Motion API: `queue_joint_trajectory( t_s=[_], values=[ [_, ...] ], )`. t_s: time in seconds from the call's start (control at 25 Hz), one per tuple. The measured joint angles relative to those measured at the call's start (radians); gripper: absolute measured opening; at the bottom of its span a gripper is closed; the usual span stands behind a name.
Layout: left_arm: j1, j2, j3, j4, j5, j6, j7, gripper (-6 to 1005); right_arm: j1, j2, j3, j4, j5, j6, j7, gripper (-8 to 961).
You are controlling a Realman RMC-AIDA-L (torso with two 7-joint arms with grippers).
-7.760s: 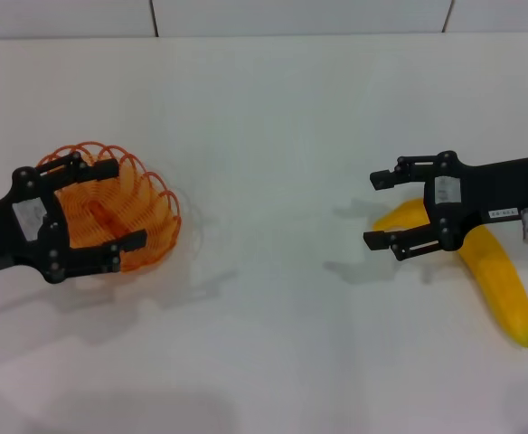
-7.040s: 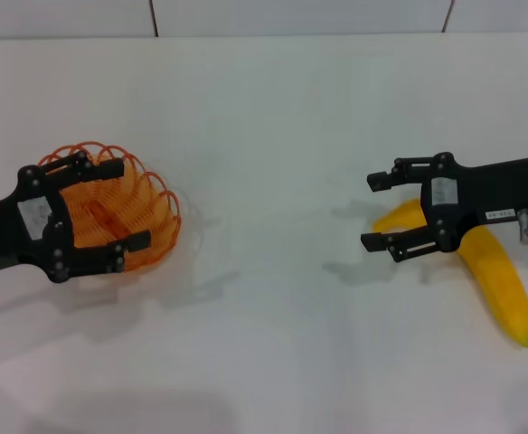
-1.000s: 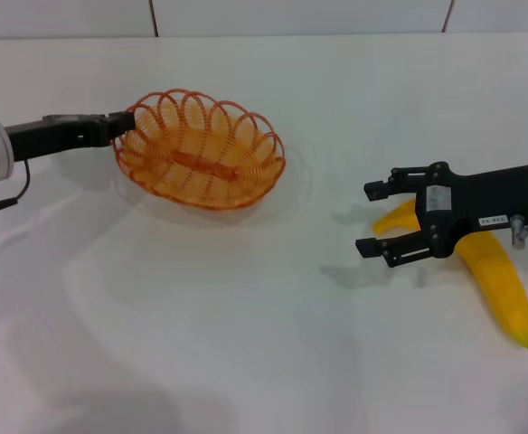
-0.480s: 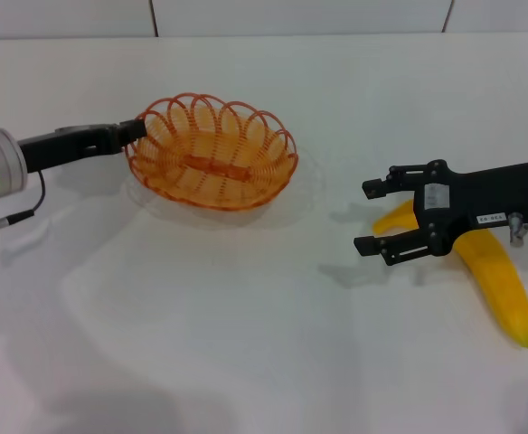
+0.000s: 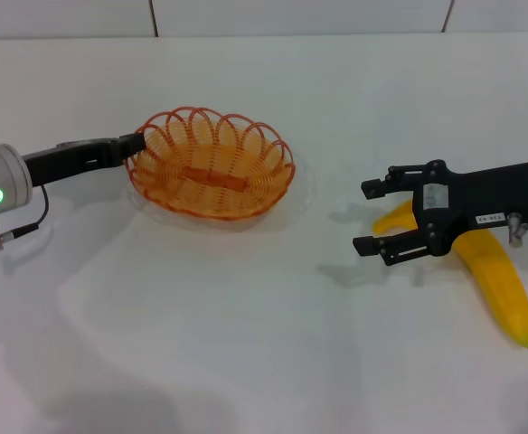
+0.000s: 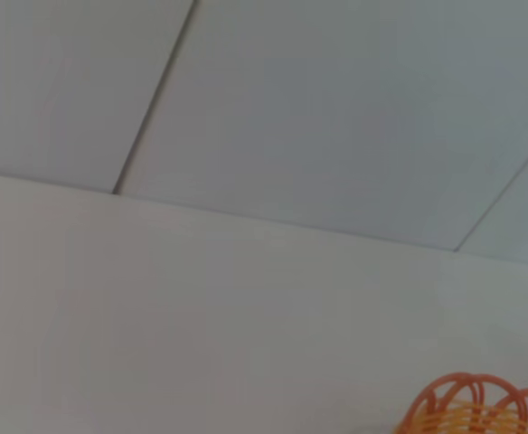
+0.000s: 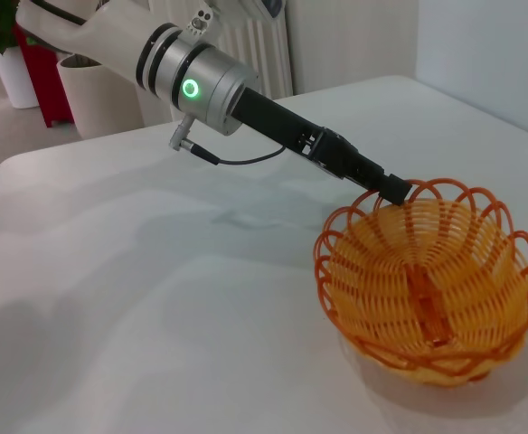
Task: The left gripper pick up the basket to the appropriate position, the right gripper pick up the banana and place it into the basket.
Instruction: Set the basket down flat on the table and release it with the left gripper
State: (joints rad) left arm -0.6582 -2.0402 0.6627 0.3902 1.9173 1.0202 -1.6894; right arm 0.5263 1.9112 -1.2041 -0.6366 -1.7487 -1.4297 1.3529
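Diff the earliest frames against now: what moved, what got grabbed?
The left gripper took the basket by its rim, shifted it from the table's left side toward the middle, and turned edge-on. The right gripper stays open over the banana, which has not moved and is not yet held.

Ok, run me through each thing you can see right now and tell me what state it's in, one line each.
basket: upright, empty, held at its rim by the left gripper.
left gripper: shut on the basket's left rim.
banana: lying on the table, not gripped.
right gripper: open, jaws spread, over the banana's far end.
table: white; bears the banana.
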Motion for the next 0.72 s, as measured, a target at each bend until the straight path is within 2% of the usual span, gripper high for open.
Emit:
queue_joint_trajectory(
  t_s=[0.72],
  values=[
    [-0.004, 0.002, 0.000, -0.025, -0.006, 0.004, 0.015, 78, 0.000, 0.000, 0.000, 0.000, 0.000, 0.000, 0.000, 887]
  ],
)
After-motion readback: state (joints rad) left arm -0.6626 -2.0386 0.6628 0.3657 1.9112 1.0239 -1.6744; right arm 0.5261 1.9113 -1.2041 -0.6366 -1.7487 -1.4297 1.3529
